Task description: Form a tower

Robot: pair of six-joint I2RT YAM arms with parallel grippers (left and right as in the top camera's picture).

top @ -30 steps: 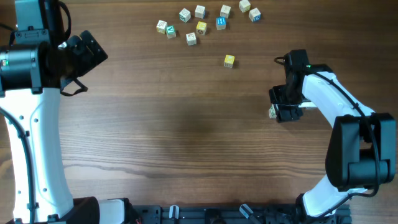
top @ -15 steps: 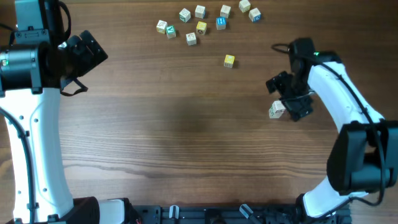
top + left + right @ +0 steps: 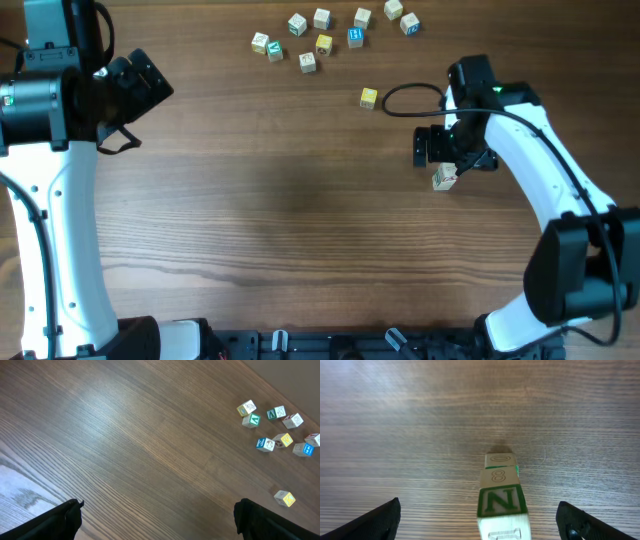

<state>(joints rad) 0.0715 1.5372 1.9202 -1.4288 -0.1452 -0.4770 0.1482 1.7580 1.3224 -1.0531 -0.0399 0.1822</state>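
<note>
One tower (image 3: 444,180) stands just under the right end effector (image 3: 450,155) — untouched.

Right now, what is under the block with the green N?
Under the N cube sits a cube marked 8, then another pale cube below that. Their touching faces are covered.

Pale wooden tower (image 3: 501,495) on a matt (visibly grained) wooden table (image 3: 300,220).

Brown wood-grain table (image 3: 300,230), evenly lit
</note>
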